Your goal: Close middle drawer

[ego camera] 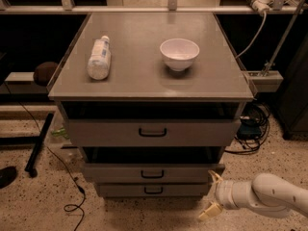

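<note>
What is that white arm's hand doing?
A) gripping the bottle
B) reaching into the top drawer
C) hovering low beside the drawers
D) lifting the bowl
C: the gripper, jaws open, sits low by the right end of the middle drawer, holding nothing.

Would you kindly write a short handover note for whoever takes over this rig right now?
Gripper: open, holding nothing, low at the cabinet's front right, just beside the right end of the middle drawer front. Whether it touches the front cannot be told.
Middle drawer: pulled out, with a dark gap above its front panel.
Top drawer: also stands out; not part of the job.
On the cabinet top: a bottle lying on its side and a white bowl.
Done: the gripper is at the drawer; the drawer is not yet closed.
Left: probably press the front panel inward until it is shut.
</note>
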You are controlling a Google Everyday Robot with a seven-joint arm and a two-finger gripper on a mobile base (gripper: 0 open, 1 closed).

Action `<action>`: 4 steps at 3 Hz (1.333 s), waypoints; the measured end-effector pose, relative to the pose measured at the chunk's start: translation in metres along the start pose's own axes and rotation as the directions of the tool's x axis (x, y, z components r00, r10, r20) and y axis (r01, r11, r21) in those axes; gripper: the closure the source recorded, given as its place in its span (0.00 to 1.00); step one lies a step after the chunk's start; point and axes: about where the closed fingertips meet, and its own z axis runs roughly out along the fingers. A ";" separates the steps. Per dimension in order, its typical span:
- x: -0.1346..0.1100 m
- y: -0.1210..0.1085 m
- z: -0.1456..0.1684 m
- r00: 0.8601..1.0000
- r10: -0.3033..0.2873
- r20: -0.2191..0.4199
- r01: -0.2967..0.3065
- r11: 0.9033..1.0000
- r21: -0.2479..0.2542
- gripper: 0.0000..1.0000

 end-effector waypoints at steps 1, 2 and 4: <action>0.006 -0.031 0.014 0.999 0.034 0.011 -0.034 0.999 0.009 0.19; 0.008 -0.053 0.023 0.999 0.048 0.015 -0.048 0.999 0.017 0.15; 0.011 -0.062 0.021 0.998 0.060 0.033 -0.061 0.998 0.024 0.00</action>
